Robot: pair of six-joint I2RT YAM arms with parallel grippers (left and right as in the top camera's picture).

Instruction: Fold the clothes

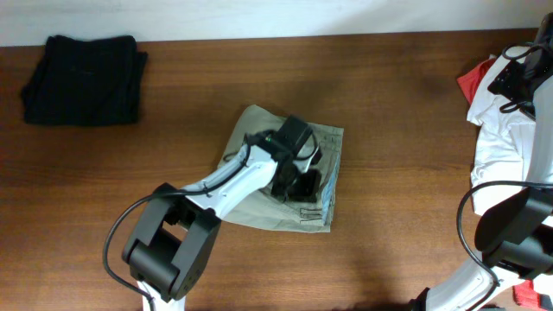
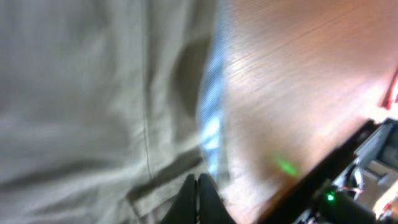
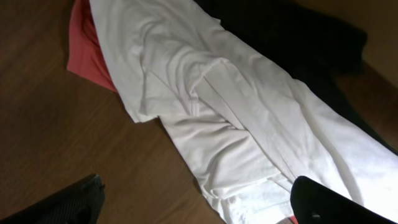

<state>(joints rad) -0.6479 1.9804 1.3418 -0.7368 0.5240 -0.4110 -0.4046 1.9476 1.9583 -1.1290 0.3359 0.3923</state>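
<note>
The khaki-beige shorts (image 1: 255,128) lie folded into a rough square at the table's middle. My left gripper (image 1: 302,186) is moving over them, near their right edge. In the left wrist view the jaws (image 2: 198,193) are shut together, tips over the khaki fabric (image 2: 93,93) beside its light-blue edge; nothing shows between them. My right gripper (image 1: 518,79) hovers at the far right over the clothes pile. In the right wrist view it is open (image 3: 199,205) and empty above a white garment (image 3: 236,112), with a red garment (image 3: 84,43) and a black one (image 3: 292,37) beside it.
A folded black garment (image 1: 82,76) lies at the far left back. The white garment (image 1: 510,142) and red garment (image 1: 473,79) sit piled at the right edge. The brown wooden table (image 1: 397,130) shows between the shorts and the pile.
</note>
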